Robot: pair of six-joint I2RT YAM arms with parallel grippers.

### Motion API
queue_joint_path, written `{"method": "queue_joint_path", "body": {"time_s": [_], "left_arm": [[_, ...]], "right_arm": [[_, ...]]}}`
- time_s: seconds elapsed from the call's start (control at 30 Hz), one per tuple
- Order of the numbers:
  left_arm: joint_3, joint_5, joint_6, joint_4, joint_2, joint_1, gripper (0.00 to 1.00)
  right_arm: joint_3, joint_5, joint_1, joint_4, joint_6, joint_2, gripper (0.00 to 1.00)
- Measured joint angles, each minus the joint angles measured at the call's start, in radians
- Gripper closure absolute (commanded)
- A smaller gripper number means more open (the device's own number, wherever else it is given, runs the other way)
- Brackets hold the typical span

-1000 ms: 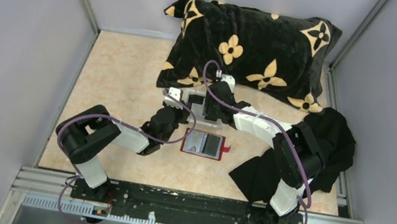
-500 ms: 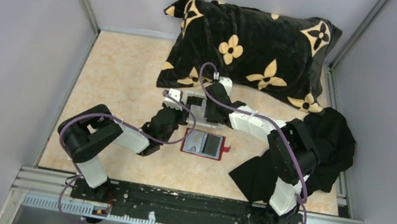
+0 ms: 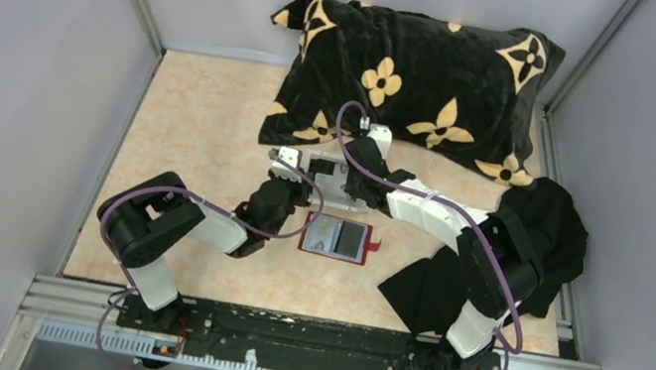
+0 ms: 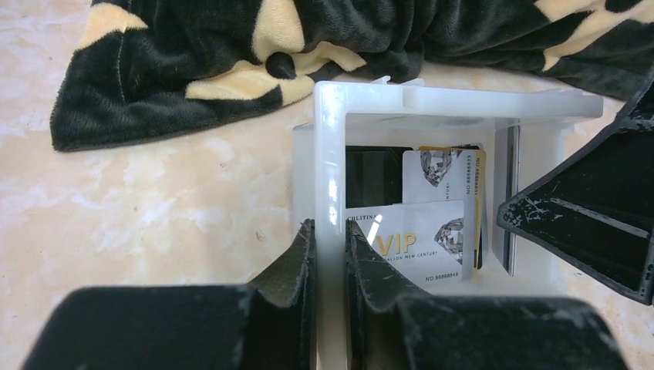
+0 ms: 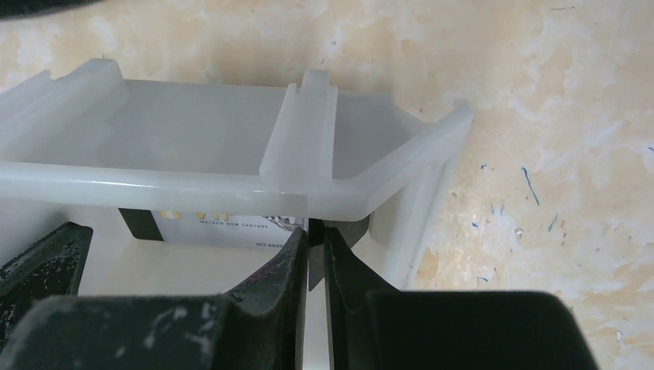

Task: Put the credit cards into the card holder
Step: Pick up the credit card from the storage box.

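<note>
Right hand closing on a thin dark card at the white tray corner

Other credit cards sit stacked in that tray, VIP one on top, and my left hand is clamped on the tray's left wall. Red card holder lies open on the surface just beside the tray, nearer my bases.
</note>
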Motion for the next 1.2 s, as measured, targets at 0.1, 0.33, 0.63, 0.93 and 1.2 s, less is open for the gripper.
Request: {"method": "queue_joint_path", "body": {"time_s": [0.1, 0.33, 0.63, 0.93, 1.2], "left_arm": [[0.0, 0.0, 0.0, 0.002, 0.002, 0.0, 1.0], [0.0, -0.003, 0.0, 0.003, 0.004, 0.0, 1.0], [0.005, 0.005, 0.0, 0.003, 0.013, 0.0, 1.0], [0.024, 0.008, -0.001, -0.013, 0.021, -0.001, 1.0], [0.061, -0.003, -0.026, -0.079, 0.021, -0.001, 1.0]], "right_arm": [[-0.004, 0.002, -0.002, -0.003, 0.0, -0.007, 0.94], [-0.034, 0.024, -0.011, -0.016, -0.001, -0.044, 1.0], [-0.055, 0.024, -0.027, -0.047, -0.005, -0.068, 1.0], [-0.055, 0.018, -0.035, -0.055, -0.019, -0.08, 1.0], [-0.055, 0.004, -0.039, -0.07, -0.027, -0.129, 1.0]]}}
